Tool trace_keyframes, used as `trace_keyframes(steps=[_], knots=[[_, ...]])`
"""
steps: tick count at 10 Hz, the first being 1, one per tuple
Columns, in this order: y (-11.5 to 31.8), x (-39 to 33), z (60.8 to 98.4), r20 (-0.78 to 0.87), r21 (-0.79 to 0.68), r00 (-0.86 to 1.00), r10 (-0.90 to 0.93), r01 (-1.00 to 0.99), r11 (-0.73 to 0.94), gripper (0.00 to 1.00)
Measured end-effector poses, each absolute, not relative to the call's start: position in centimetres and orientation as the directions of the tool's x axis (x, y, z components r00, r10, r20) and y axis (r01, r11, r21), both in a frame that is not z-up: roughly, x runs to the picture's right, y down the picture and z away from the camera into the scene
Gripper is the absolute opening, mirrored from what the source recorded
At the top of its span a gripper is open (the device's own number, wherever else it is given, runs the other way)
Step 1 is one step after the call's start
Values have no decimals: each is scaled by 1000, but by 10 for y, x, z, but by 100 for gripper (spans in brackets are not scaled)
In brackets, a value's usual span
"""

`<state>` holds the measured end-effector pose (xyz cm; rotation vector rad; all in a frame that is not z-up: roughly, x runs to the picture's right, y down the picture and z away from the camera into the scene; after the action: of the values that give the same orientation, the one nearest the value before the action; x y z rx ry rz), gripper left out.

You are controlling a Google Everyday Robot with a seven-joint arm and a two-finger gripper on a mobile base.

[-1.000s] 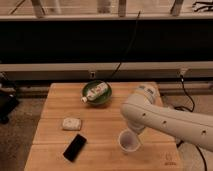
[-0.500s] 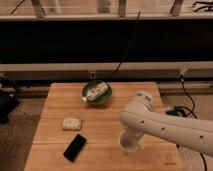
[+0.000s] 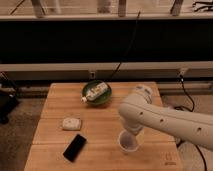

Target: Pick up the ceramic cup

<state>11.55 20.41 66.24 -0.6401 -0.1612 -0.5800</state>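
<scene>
The ceramic cup (image 3: 128,144) stands well apart from the green bowl (image 3: 97,94), nearer the camera, with the gripper (image 3: 131,133) directly above its rim. I cannot tell whether the gripper is open or closed.

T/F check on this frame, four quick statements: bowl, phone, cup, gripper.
1. A bottle lies in the green bowl. True.
2. The black phone lies in the bowl. False: it lies on the table, near the front edge.
3. The gripper is right at the ceramic cup. True.
4. The cup touches the bowl. False: it stands apart, nearer the front edge.
</scene>
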Motion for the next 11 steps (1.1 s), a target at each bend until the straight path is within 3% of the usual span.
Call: trace_keyframes(steps=[11], knots=[[214, 93, 699, 371, -502, 824, -428, 565, 655, 80]])
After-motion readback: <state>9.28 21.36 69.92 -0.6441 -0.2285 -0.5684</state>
